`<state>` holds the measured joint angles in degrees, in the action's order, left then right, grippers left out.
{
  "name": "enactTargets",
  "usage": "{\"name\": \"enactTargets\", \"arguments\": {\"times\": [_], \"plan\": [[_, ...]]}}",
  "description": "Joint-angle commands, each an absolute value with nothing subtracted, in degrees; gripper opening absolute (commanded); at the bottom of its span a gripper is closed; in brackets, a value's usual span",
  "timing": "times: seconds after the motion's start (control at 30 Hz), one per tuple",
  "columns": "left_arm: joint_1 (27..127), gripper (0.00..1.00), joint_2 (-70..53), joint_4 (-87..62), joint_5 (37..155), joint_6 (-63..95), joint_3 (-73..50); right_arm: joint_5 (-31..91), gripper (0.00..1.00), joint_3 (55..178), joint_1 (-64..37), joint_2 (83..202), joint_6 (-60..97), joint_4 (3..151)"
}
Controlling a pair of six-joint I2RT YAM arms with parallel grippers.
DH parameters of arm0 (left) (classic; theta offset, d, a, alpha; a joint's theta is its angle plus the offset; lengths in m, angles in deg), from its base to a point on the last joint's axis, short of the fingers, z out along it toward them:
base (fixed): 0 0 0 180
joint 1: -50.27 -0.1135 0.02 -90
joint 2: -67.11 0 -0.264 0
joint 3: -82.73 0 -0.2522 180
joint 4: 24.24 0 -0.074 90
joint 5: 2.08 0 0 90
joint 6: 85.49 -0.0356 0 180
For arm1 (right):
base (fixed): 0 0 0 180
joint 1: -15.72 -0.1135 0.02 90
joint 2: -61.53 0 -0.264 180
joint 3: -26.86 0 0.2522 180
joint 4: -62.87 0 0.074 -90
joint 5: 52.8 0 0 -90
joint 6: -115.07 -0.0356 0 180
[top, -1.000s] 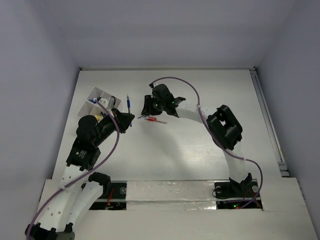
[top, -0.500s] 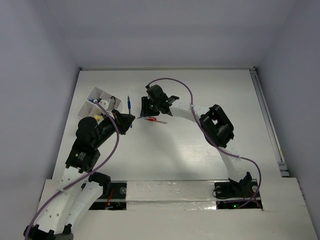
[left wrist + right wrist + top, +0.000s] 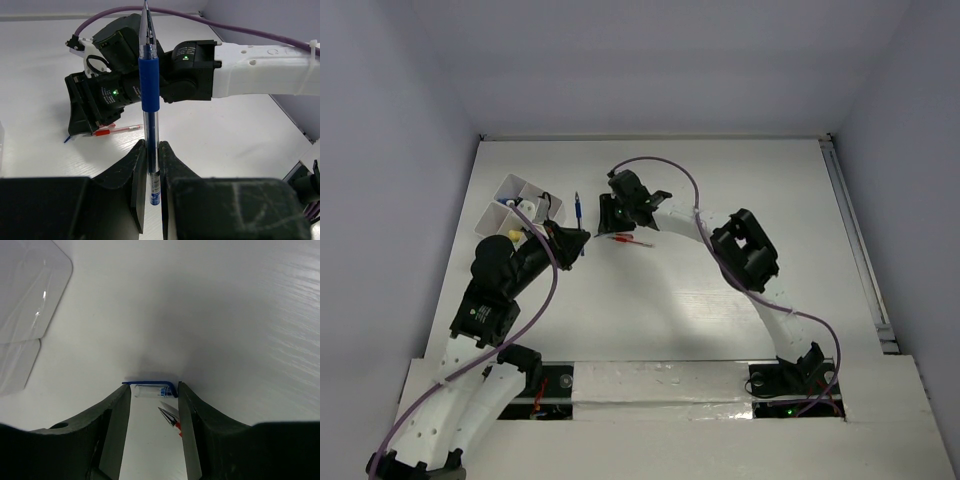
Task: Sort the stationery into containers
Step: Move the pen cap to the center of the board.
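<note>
My left gripper (image 3: 570,243) is shut on a blue pen (image 3: 149,95) near its rear end; the pen stands up from the jaws (image 3: 577,207). The thin red pen (image 3: 631,241) lies on the table, also in the left wrist view (image 3: 112,129). My right gripper (image 3: 607,216) hangs low over the red pen's left end. In the right wrist view it is open (image 3: 152,388), its fingers either side of a clear pen cap with a blue clip (image 3: 150,390) and the red pen's tip (image 3: 172,418). The white organiser box (image 3: 501,190) stands at the far left.
The box holds a yellow item (image 3: 515,237) and a white tube (image 3: 527,205). The organiser box stands at the upper left of the right wrist view. The two grippers are close together, and a purple cable (image 3: 660,160) arches over the right arm.
My right gripper has moved a little left and lower over the red pen's left end. My left gripper still holds the blue pen and has barely shifted.
</note>
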<state>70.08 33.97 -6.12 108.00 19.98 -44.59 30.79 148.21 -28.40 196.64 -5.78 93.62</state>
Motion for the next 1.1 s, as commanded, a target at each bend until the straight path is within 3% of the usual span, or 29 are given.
{"name": "enactTargets", "arguments": {"times": [0.0, 0.67, 0.87, 1.07], "plan": [[70.31, 0.0, 34.77, -7.75, 107.79, 19.28, -42.11, 30.26, 0.48, 152.06, -29.63, 198.37, -5.25, 94.82], [70.31, 0.0, 34.59, -7.75, 107.52, 19.37, -42.2, 23.94, 0.48, 162.52, -32.35, 206.82, -0.42, 95.79], [70.31, 0.0, 34.59, -7.75, 107.52, 19.45, -42.2, 22.97, 0.43, 162.08, -34.02, 207.26, 2.92, 96.31], [70.31, 0.0, 34.59, -7.93, 107.44, 19.46, -42.2, 24.89, 0.6, 162.61, -34.55, 206.56, 6.18, 96.23]]}}
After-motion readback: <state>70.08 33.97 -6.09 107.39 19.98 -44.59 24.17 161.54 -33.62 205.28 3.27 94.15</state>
